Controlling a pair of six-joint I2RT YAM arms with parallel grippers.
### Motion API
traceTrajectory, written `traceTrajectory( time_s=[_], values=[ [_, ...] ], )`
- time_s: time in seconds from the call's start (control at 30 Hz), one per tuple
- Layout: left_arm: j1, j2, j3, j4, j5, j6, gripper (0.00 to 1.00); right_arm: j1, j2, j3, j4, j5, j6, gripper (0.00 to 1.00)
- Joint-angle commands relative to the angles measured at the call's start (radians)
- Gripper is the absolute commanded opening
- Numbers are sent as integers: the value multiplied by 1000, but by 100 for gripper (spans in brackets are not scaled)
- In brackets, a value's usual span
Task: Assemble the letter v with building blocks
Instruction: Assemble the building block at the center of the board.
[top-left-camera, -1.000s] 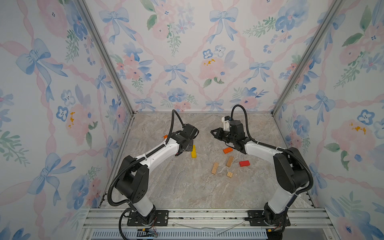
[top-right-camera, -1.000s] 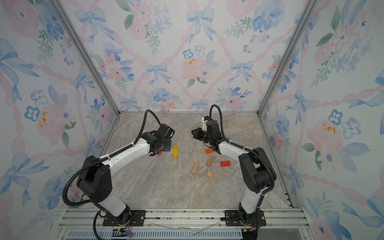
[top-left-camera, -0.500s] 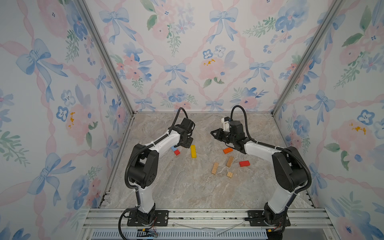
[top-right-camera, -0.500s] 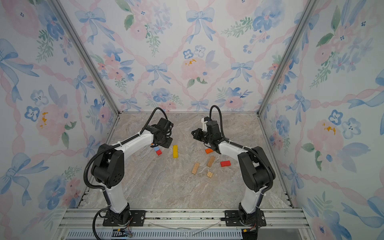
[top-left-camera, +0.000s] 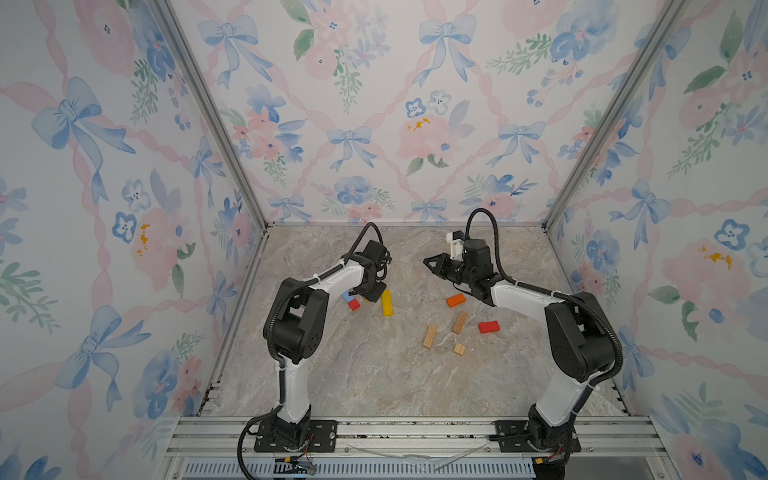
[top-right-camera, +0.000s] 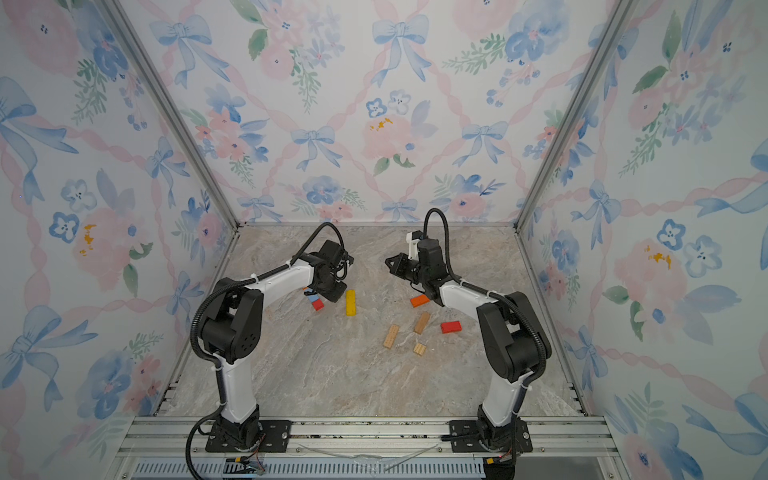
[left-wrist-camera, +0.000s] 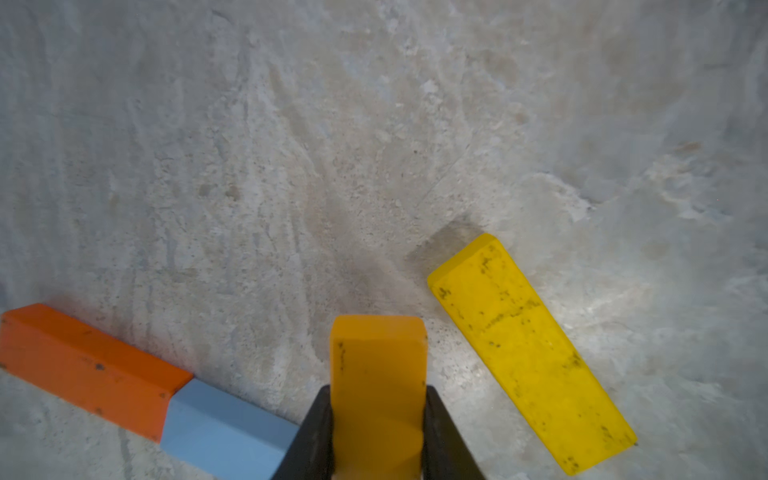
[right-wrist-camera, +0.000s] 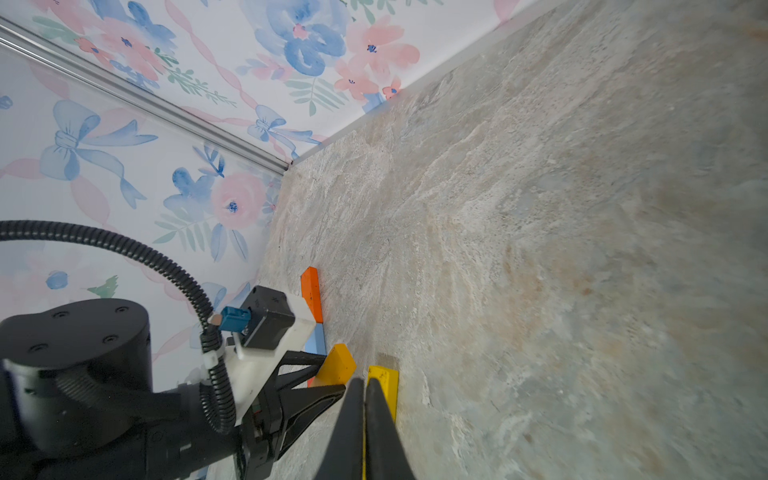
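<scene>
The amber block (left-wrist-camera: 378, 357) is clamped between the two black fingers (left-wrist-camera: 313, 432) of the left gripper (left-wrist-camera: 378, 392), which press on its long sides. Its free end sticks out past the fingertips, low over the table (top-left-camera: 374, 374); whether that end touches the surface cannot be told. In the left wrist view it lies between two neighbours. One is a long yellow block (left-wrist-camera: 528, 353), flat on the table, near it but apart from it. The other is a light blue block (left-wrist-camera: 224, 432), whose end meets the end of an orange block (left-wrist-camera: 83, 365) in one straight row. In both top views the left gripper hangs over this group on the left half of the table, with a small red block (top-left-camera: 354, 304) next to the blue one, toward the front.

The right gripper (top-left-camera: 428, 262) hovers above the table across from the left one and points toward it. Its fingers (right-wrist-camera: 351, 415) are pressed together with nothing between them. Beside the right arm a second orange block (top-left-camera: 455, 300) lies flat. Nearer the front are a red block (top-left-camera: 488, 327), a long tan block (top-left-camera: 460, 323), another long tan block (top-left-camera: 430, 336) and a short tan block (top-left-camera: 459, 349), all flat, scattered and apart from each other.
</scene>
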Motion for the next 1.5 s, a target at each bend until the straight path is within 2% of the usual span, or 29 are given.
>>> traceTrajectory(
  time_s=[0.0, 0.47, 0.63, 0.87, 1.07, 1.23, 1.33, 1.47],
  values=[
    [0, 27, 25, -12, 24, 43, 9, -11, 18, -2, 32, -17, 10, 8],
    [0, 71, 48, -14, -26, 97, 10, -11, 30, -5, 68, -36, 40, 7],
    [0, 76, 43, -14, -51, 110, 13, -11, 30, -6, 68, -37, 40, 7],
    [0, 90, 42, -13, -74, 112, 26, -11, 28, -7, 72, -40, 43, 7],
    [0, 86, 45, -14, -73, 112, 42, -10, 28, -6, 73, -39, 43, 7],
    [0, 80, 49, -14, -72, 107, 50, -10, 35, -3, 77, -42, 47, 7],
    [-1, 68, 51, -15, -83, 97, 59, -10, 35, -3, 75, -42, 47, 7],
    [-2, 14, 60, -12, -90, 73, 65, -6, 35, 3, 62, -39, 40, 7]
  ],
)
